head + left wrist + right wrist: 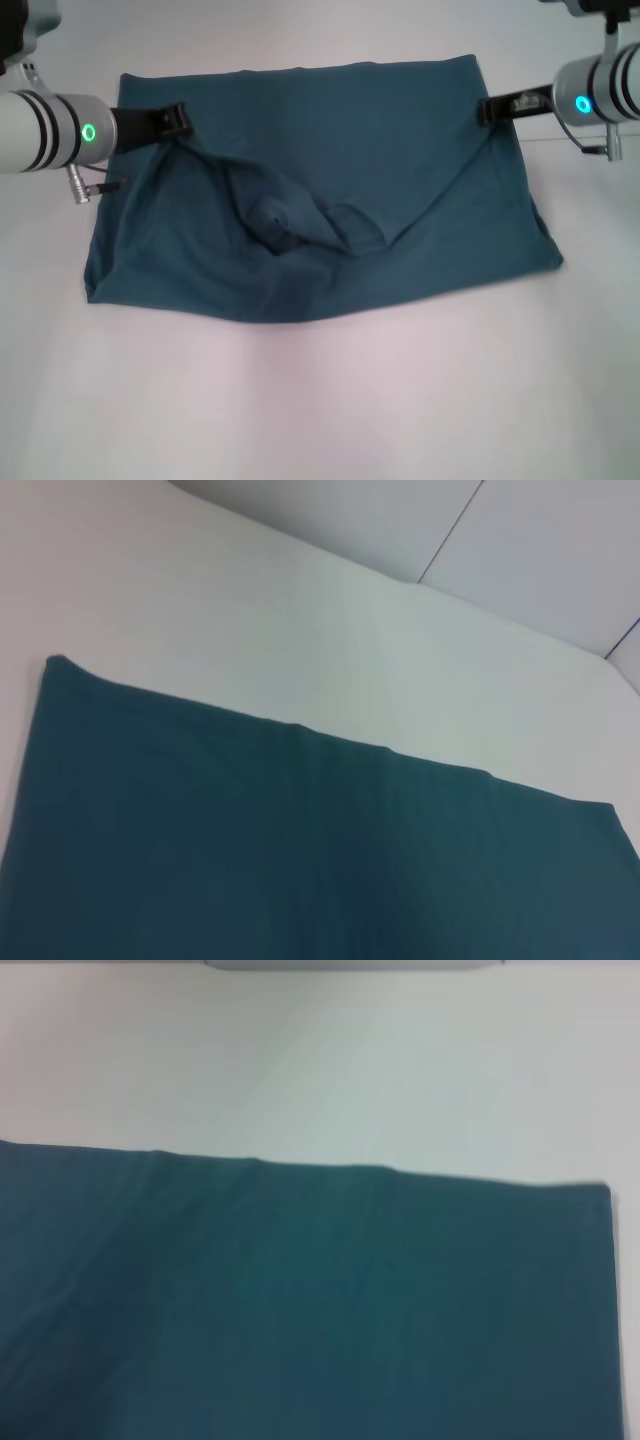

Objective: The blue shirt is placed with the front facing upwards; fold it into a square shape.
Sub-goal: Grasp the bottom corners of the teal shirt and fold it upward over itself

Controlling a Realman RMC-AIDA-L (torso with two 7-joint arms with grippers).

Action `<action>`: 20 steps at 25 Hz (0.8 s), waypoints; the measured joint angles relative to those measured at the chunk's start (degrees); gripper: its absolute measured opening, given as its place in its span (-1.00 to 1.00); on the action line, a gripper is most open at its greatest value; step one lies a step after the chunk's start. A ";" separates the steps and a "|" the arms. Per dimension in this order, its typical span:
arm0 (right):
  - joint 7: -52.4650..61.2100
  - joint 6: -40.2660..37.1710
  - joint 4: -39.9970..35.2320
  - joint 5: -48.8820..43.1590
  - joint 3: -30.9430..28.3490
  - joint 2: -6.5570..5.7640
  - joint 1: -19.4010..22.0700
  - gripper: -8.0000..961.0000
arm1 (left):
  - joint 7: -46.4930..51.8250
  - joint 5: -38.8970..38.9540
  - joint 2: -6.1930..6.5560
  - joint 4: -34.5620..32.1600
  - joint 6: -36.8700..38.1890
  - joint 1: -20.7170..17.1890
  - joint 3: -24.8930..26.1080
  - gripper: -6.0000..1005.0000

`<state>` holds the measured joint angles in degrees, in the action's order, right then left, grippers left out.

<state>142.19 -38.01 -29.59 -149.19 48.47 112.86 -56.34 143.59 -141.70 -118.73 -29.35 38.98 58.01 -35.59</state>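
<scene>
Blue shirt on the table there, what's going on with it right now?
The robot is partway through folding the blue shirt on the white table. The left gripper is at the shirt's left edge and the right gripper at its right edge, each apparently pinching cloth. Fabric is doubled over, with creases running from both grippers down to a bunched patch in the middle. The far edge lies straight; the shape is wide, not yet square.

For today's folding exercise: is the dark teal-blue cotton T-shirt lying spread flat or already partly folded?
Partly folded: the dark teal-blue cotton T-shirt forms a wide rectangle, a layer doubled over with slack creases mid-cloth, left gripper and right gripper at its side edges.
</scene>
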 joint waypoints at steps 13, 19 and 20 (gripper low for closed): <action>0.12 3.58 0.68 -3.55 1.09 -0.16 -2.77 -0.91 | 3.79 -0.38 -0.78 0.09 -6.88 0.31 -3.38 -0.90; -0.06 4.22 0.83 -3.73 1.20 -0.13 -2.62 -0.91 | 5.70 -0.75 -1.21 -0.16 -10.15 0.05 -4.36 -0.90; -0.06 4.33 0.84 -3.74 1.20 -0.13 -2.56 -0.91 | 5.82 -0.76 -1.22 -0.25 -10.47 0.05 -4.36 -0.90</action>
<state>142.13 -33.67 -28.75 -152.92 49.67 112.73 -58.90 149.41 -142.46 -119.96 -29.60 28.50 58.06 -39.96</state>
